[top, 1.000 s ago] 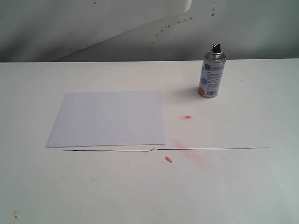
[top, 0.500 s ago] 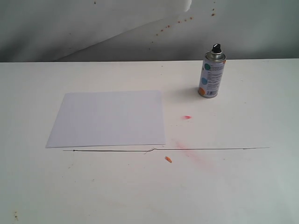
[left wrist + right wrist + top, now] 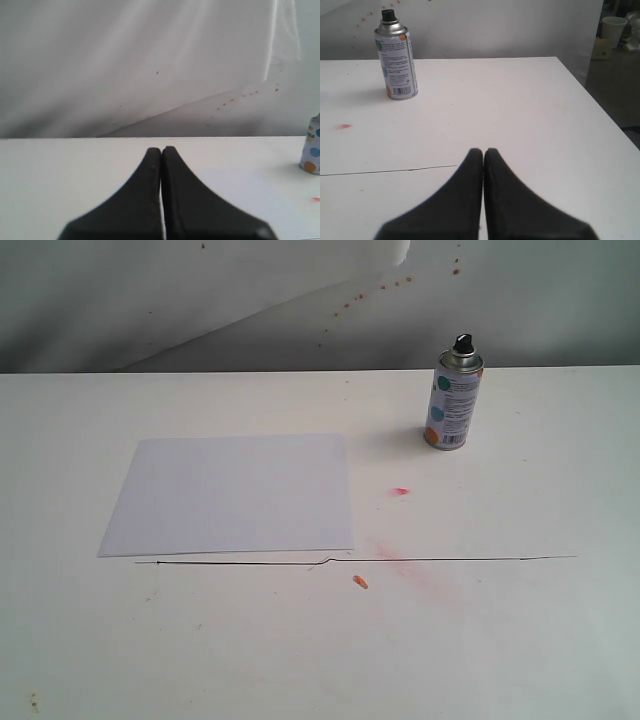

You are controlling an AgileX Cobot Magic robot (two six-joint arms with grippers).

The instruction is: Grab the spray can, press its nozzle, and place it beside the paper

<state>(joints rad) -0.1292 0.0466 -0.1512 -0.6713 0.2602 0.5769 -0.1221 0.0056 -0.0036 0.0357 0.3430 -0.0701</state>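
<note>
The spray can (image 3: 453, 402) stands upright on the worktop (image 3: 300, 650), near its far edge and on the right in the exterior view. It is a small cylinder with a white label bearing teal and orange dots and fine print, a silver shoulder and a silver base rim. The nozzle (image 3: 463, 342), a small black button, sits on its top. The paper (image 3: 232, 494), a blank white sheet, lies flat to the left, well apart from the can

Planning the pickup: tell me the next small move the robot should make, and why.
Probably open the right gripper and ease it toward the spray can: its jaws are shut on nothing, and the can stands upright, untouched, on that arm's side, apart from the paper.
</note>
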